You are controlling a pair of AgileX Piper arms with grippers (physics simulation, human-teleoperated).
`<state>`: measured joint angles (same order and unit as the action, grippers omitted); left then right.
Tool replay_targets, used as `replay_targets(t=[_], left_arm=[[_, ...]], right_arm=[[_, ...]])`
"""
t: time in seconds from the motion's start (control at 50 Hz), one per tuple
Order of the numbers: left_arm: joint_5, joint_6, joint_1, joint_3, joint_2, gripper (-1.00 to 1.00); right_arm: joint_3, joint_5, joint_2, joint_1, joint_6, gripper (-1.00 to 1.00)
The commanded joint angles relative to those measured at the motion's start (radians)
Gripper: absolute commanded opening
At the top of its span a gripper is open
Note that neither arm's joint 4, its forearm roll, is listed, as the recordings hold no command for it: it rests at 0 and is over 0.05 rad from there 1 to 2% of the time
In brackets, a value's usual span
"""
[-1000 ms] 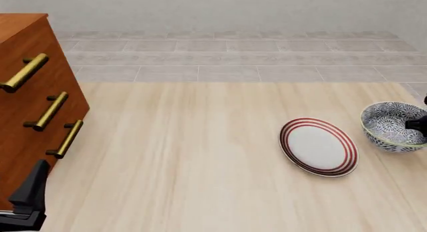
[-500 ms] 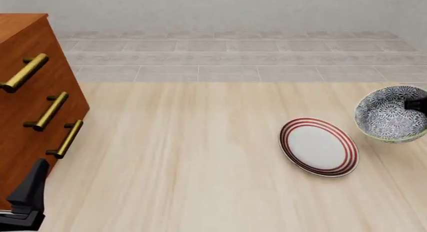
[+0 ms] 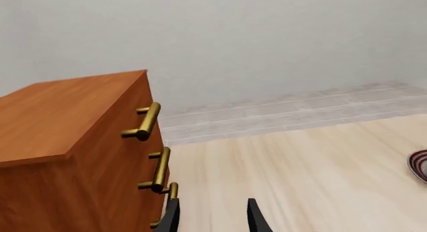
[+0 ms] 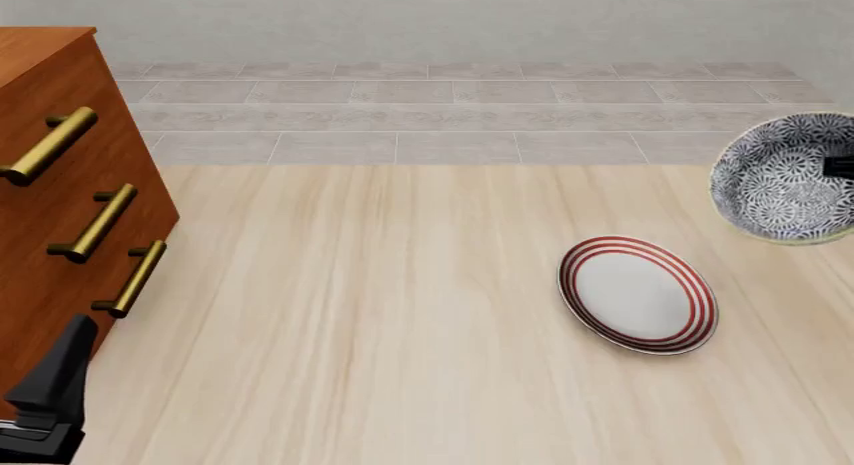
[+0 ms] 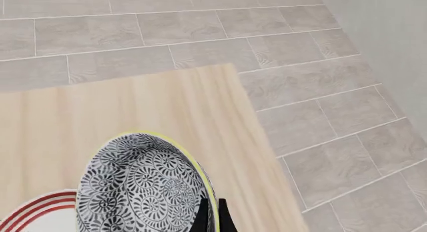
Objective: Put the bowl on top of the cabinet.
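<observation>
The right gripper [image 5: 209, 216] pinches the rim of the blue-and-white floral bowl [image 4: 785, 190], which hangs tilted above the table [image 4: 400, 315], beyond the red-ringed plate [image 4: 638, 293]. The left gripper [image 3: 212, 219] stands parted and empty just beside the three-drawer cabinet [image 4: 60, 215].

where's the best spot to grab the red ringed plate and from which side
The plate lies flat on the table, so only its raised outer rim offers a hold. Probably best to come from the right edge, nearest the right arm, pinching one finger over and one under the rim.
</observation>
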<state>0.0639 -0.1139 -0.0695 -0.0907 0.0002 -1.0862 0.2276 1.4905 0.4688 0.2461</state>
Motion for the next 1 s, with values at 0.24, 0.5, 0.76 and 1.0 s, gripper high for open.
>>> replay_targets(t=[0.24, 0.5, 0.76, 1.0], left_arm=[[0.081, 0.003, -0.098, -0.063, 0.000, 1.00], [0.091, 0.008, -0.112, -0.085, 0.000, 1.00], [0.099, 0.013, -0.108, -0.092, 0.000, 1.00], [0.100, 0.012, -0.140, -0.089, 0.000, 1.00]], right_arm=[[0.100, -0.027, -0.200, -0.187, -0.057, -1.00], [0.167, 0.000, -0.320, -0.332, -0.112, -1.00], [0.181, 0.017, -0.345, -0.374, -0.101, -1.00], [0.224, 0.042, -0.433, -0.457, -0.108, -1.00]])
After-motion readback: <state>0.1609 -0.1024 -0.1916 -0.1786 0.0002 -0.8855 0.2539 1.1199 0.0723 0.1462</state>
